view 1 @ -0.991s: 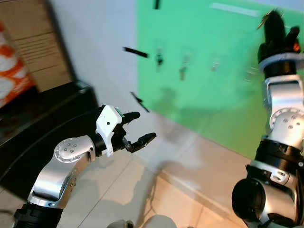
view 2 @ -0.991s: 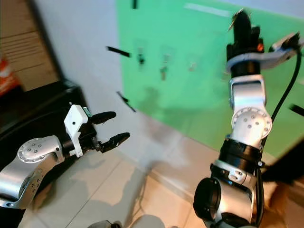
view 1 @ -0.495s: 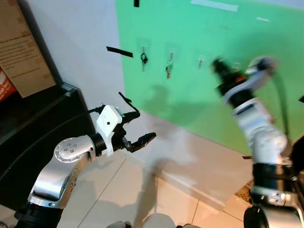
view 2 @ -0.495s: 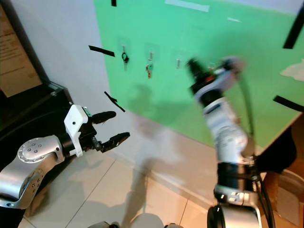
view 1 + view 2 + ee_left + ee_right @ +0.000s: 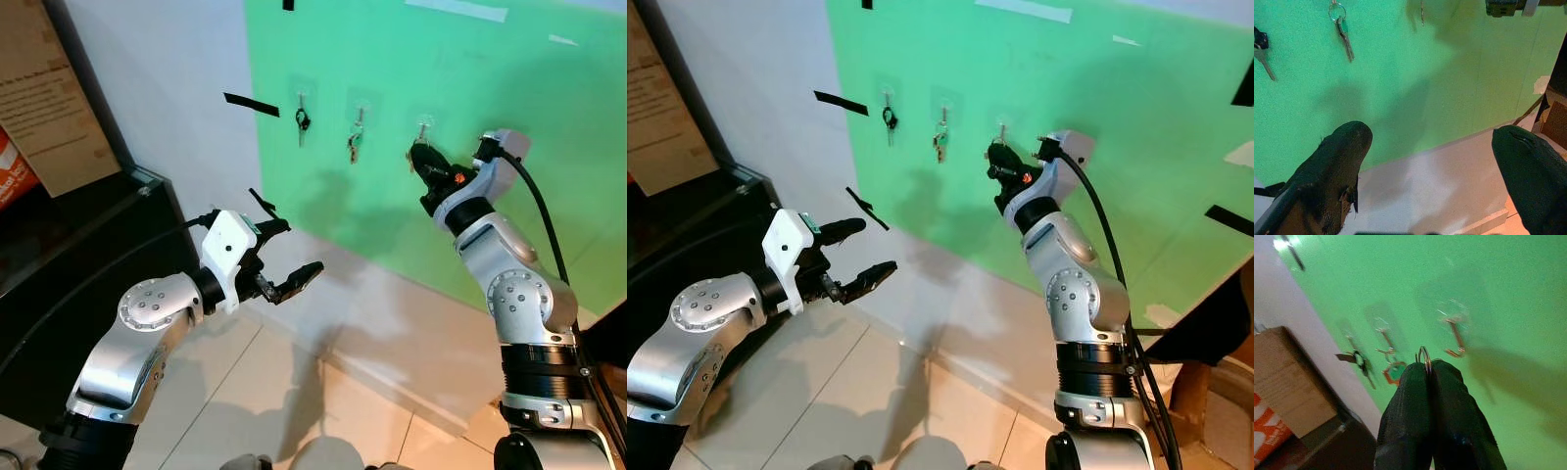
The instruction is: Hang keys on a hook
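Leaning against the wall at far left, a cardboard box (image 5: 49,108) with an orange-and-white corner, above a black cabinet (image 5: 88,264). Next, left arm bent at the elbow, forearm raised and reaching forward over the tiled floor (image 5: 245,392), left gripper (image 5: 289,259) pointed toward the wall, fingers (image 5: 1337,161) spread wide with nothing between them, well apart from the green board (image 5: 549,117). On the white wall beside the board, two short strips of black tape (image 5: 251,101), one above the gripper and one just behind it. On the board, three small hooks in a row: first hook (image 5: 301,98) carrying a black-headed key (image 5: 303,121), second hook (image 5: 361,104) carrying a key bunch (image 5: 353,145), third hook (image 5: 424,121) bare, just above the right gripper. Right arm rising from lower right, elbow bent, forearm angled up and leftward to the board, black cable looping off the wrist. Right gripper (image 5: 423,162) pinched tight on a key ring (image 5: 1423,355), the ring poking out between the fingertips (image 5: 1447,382), close under the third hook; cannot tell whether ring and hook touch. Two hung sets, one ring in the grip.
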`<state>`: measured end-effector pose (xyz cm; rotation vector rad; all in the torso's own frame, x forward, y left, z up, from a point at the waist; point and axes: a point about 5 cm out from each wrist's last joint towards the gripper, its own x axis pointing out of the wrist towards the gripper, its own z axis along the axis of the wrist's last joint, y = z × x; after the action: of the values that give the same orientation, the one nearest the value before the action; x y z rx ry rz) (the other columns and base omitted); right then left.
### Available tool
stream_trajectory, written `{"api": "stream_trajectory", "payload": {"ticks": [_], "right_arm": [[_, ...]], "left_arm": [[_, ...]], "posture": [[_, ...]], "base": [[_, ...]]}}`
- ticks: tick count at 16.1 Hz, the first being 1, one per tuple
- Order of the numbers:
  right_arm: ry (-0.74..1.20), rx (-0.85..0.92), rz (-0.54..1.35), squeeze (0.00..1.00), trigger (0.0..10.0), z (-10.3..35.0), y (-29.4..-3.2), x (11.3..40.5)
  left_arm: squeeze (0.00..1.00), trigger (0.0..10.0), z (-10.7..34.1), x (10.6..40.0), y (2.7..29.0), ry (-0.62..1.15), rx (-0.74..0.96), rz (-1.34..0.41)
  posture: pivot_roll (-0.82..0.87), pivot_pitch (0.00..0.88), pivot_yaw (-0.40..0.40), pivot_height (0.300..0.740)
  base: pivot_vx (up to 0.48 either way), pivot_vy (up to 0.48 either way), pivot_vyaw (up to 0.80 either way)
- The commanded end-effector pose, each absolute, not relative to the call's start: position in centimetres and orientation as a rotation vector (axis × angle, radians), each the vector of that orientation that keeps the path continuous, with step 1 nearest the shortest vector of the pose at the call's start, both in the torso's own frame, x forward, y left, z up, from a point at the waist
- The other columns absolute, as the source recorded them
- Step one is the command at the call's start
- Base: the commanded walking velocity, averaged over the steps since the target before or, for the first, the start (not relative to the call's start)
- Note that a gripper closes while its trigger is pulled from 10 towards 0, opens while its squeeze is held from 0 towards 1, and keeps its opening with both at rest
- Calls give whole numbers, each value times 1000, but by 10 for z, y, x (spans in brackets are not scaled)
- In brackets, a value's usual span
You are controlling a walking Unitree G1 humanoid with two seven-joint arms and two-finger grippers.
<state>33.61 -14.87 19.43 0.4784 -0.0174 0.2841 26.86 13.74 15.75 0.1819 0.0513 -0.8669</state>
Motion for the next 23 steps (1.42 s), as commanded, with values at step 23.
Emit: {"api": "stream_trajectory", "payload": {"ticks": [23], "right_arm": [[106, 799, 97, 0, 10000, 170, -162, 362]], "left_arm": [[0, 10000, 158, 266, 135, 62, 176, -899]], "posture": [[-31, 0, 12, 740]], "base": [[0, 0, 0]]}}
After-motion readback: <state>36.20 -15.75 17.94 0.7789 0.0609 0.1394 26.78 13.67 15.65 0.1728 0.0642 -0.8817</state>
